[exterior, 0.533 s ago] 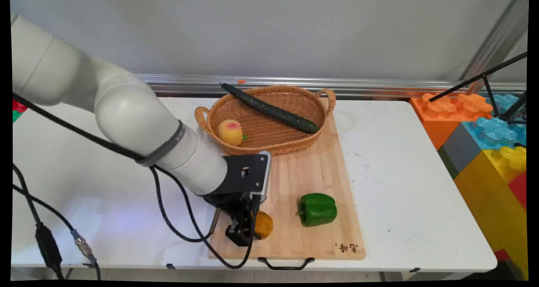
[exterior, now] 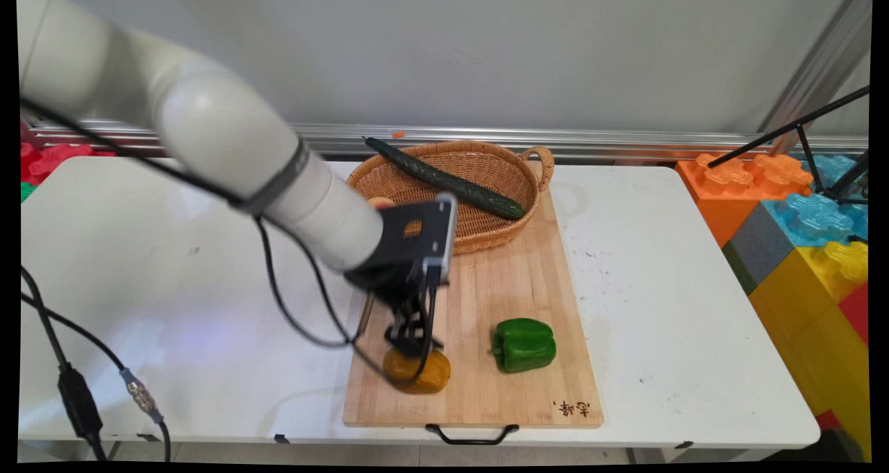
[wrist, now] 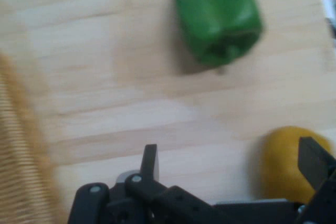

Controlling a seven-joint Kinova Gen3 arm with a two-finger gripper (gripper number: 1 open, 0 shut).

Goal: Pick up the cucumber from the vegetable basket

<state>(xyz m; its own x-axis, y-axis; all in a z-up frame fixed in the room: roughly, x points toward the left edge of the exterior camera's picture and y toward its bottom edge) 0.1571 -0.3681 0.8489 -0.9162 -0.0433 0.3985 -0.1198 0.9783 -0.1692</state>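
The end effector [exterior: 414,339] hangs just above the orange fruit [exterior: 417,370] at the near left part of the board [exterior: 514,285]. Its fingers are spread wide and grip nothing. In the hand view one finger [wrist: 149,162] stands over bare wood, well clear of the fruit, while the other finger [wrist: 314,162] overlaps the fruit's [wrist: 286,163] edge; whether that finger touches the fruit cannot be told. The gap between the two fingers shows board and part of the fruit.

The fruit lies on the board near its near left corner. The pepper [exterior: 524,344] lies on the board to the fruit's right, apart from it; in the hand view the pepper [wrist: 218,17] sits near the top.

At the far end of the board stands the basket [exterior: 531,181], with a cucumber [exterior: 444,179] lying slantwise across it, one tip jutting over the far rim. A peach [exterior: 380,201] in the basket shows only as a sliver behind the arm's wrist. The board rests on the white bench [exterior: 660,285], a black handle [exterior: 472,435] at its near edge. Coloured blocks [exterior: 799,209] are stacked beyond the bench's right end.
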